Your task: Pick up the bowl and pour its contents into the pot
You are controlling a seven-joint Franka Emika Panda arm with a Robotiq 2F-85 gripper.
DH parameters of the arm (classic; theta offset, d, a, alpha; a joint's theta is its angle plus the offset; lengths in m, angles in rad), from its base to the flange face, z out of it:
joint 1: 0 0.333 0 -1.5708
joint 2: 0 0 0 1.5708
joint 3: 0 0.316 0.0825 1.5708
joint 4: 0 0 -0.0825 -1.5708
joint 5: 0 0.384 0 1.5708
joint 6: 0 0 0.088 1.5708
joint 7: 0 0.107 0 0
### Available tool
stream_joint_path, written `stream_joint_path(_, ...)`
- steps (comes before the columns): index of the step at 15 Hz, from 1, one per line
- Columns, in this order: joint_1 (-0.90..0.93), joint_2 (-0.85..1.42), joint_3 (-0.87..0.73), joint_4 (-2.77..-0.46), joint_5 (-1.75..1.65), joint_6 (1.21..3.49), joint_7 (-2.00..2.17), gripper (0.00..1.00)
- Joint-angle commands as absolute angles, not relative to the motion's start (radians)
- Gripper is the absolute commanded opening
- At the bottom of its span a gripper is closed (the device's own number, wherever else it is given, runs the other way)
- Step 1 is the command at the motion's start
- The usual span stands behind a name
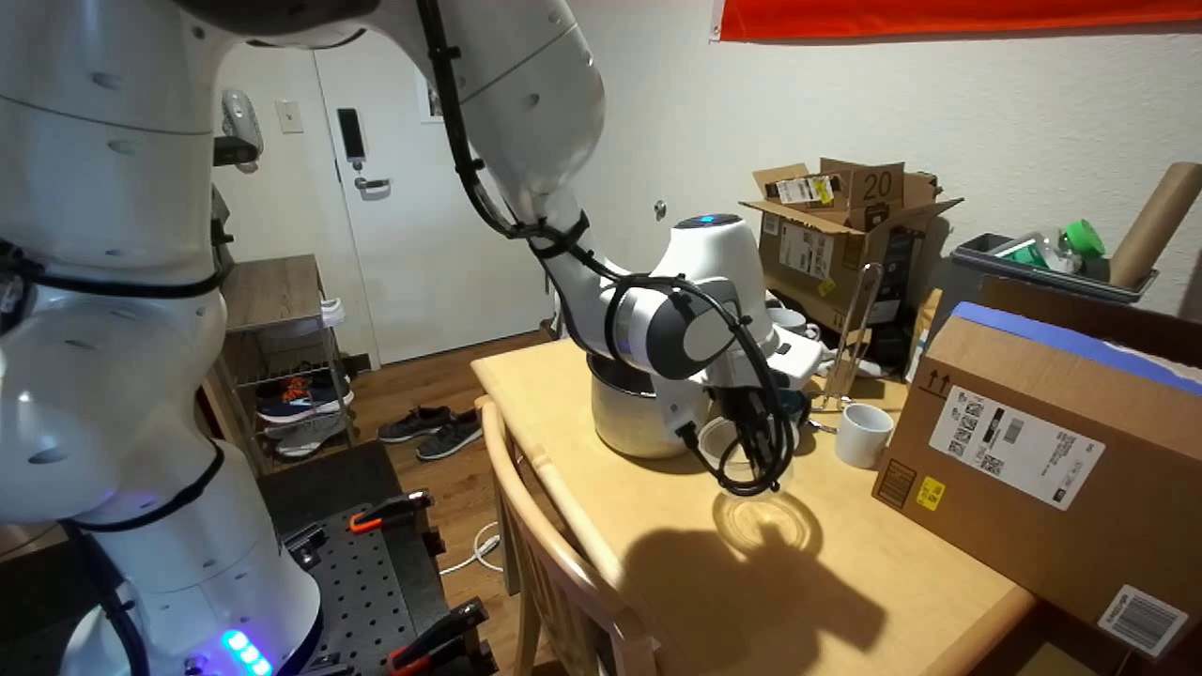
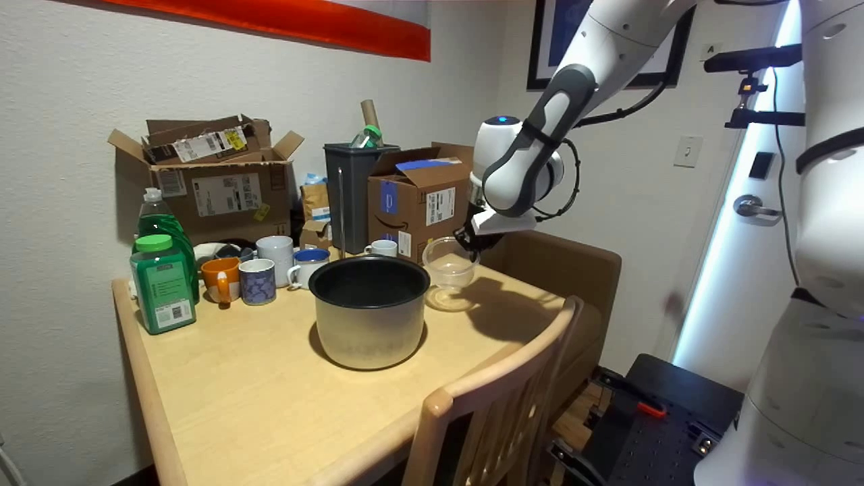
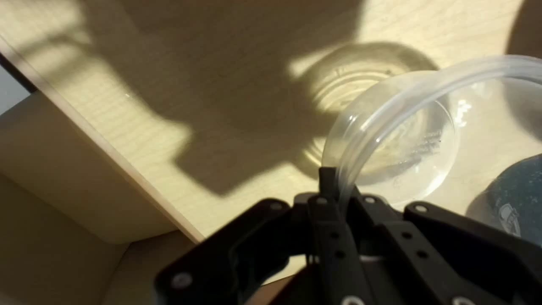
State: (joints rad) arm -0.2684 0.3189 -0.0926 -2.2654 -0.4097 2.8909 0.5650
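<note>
The bowl (image 2: pixel 451 264), clear see-through plastic, hangs just above the wooden table, roughly upright. My gripper (image 3: pixel 342 188) is shut on its rim, which runs between the fingers in the wrist view. No loose contents can be made out inside it; the ring of light below is its shadow on the table. The pot (image 2: pixel 371 334), wide and silver-grey with a black inside, stands on the table beside the bowl, apart from it. In an exterior view the arm partly covers the pot (image 1: pixel 634 422), and cables cross in front of the bowl (image 1: pixel 721 446).
A dark blue cup (image 3: pixel 518 201) sits close to the bowl, near a white mug (image 1: pixel 862 435). A large cardboard box (image 1: pixel 1042 469) flanks the table. Several mugs and green bottles (image 2: pixel 163 283) line the back by the wall. A wooden chair (image 2: pixel 499 398) stands at the near edge.
</note>
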Motion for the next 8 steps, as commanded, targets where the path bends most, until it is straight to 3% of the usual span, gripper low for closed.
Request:
stream_joint_path(1, -0.241, 0.335, -0.110, -2.259, -0.181, 2.907, 0.361, 0.03)
stream_joint_path(8, -0.237, 0.384, -0.115, -2.225, 0.053, 2.875, 0.179, 0.03)
